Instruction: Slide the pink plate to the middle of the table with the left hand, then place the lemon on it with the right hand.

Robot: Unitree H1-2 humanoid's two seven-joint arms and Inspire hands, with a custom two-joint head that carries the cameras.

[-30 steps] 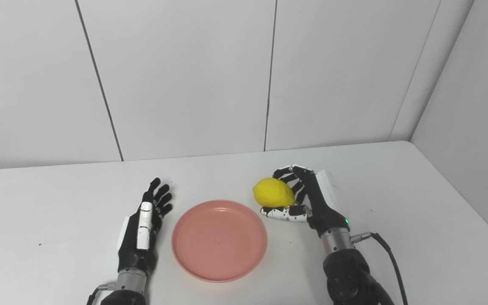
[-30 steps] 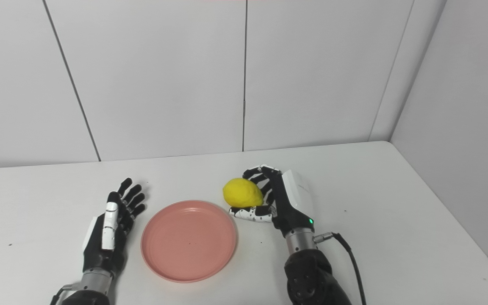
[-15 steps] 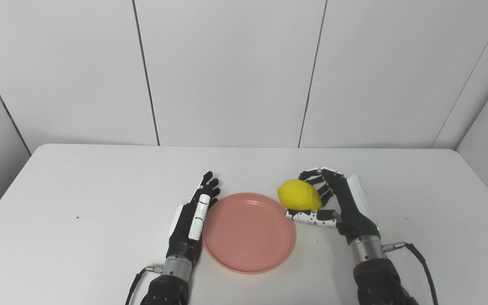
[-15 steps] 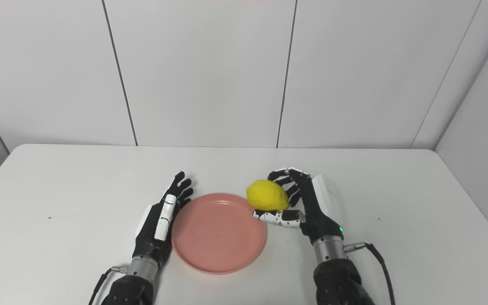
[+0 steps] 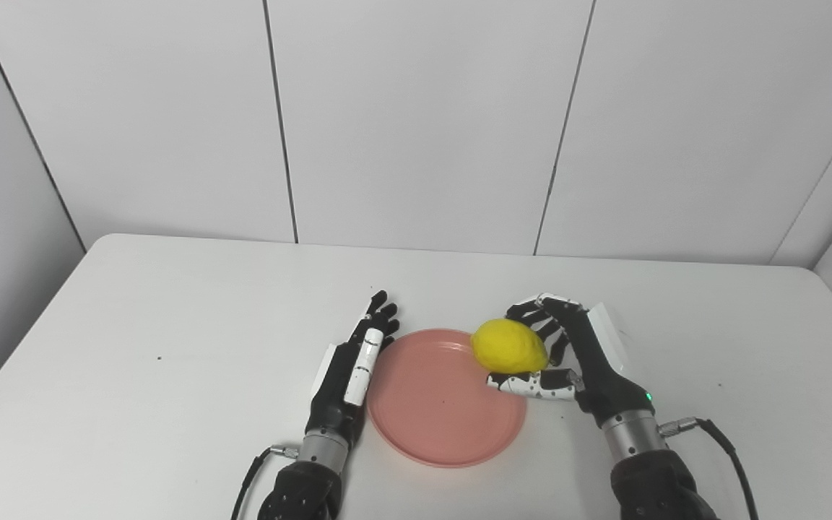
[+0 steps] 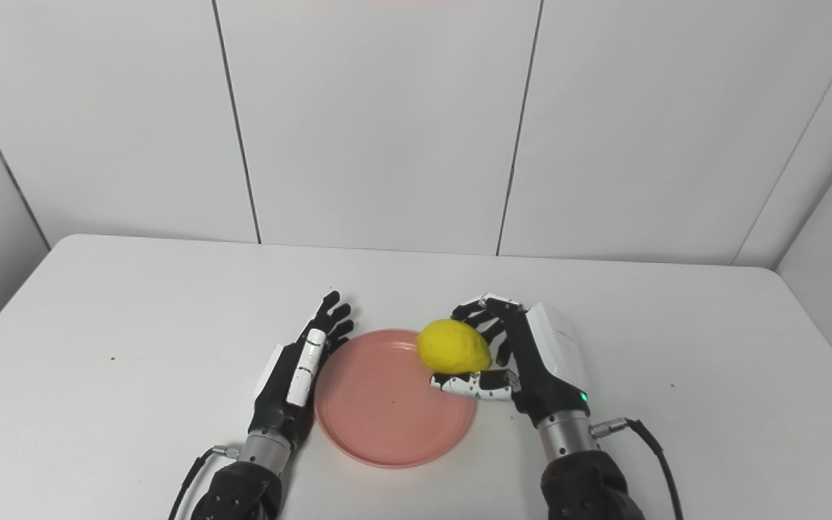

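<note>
The pink plate (image 5: 438,412) lies flat near the middle of the white table. My left hand (image 5: 351,372) rests flat and open against the plate's left rim, fingers straight and pointing away from me. A yellow lemon (image 5: 509,347) is held in my right hand (image 5: 568,357), fingers curled over its far side and thumb under it. The lemon hangs just above the plate's right rim, overlapping the edge. In the right eye view the lemon (image 6: 453,348) and plate (image 6: 387,412) stand the same way.
The white table (image 5: 170,325) runs wide on both sides, its far edge meeting panelled walls. A black cable (image 5: 730,451) trails from the right wrist, and another (image 5: 246,487) from the left wrist.
The camera has swung left, shifting the whole scene. My left hand closed in against the plate's left rim. My right hand carried the lemon left, from beside the plate to over its right rim.
</note>
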